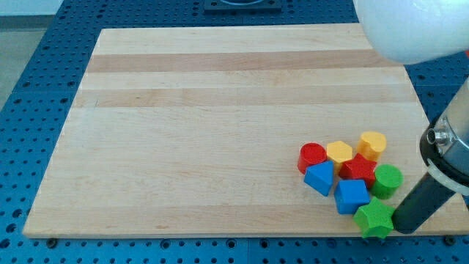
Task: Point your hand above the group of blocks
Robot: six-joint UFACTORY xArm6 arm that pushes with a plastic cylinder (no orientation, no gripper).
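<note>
The bare, grasping-nothing tip [398, 229] sits touching the green star block [374, 218], below the cluster — pointing above remains undone.

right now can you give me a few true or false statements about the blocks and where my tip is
1. All the blocks sit clustered near the board's bottom right corner. True.
2. My tip is at the view's top left. False: it is at the bottom right, beside the green star block.
3. There are two blue blocks. True: one blue block lies left of the other blue block.
4. The red cylinder is the rightmost block. False: it is the leftmost; the green cylinder is farthest right.
5. The yellow hexagon block lies below the blue ones. False: it lies above them.
</note>
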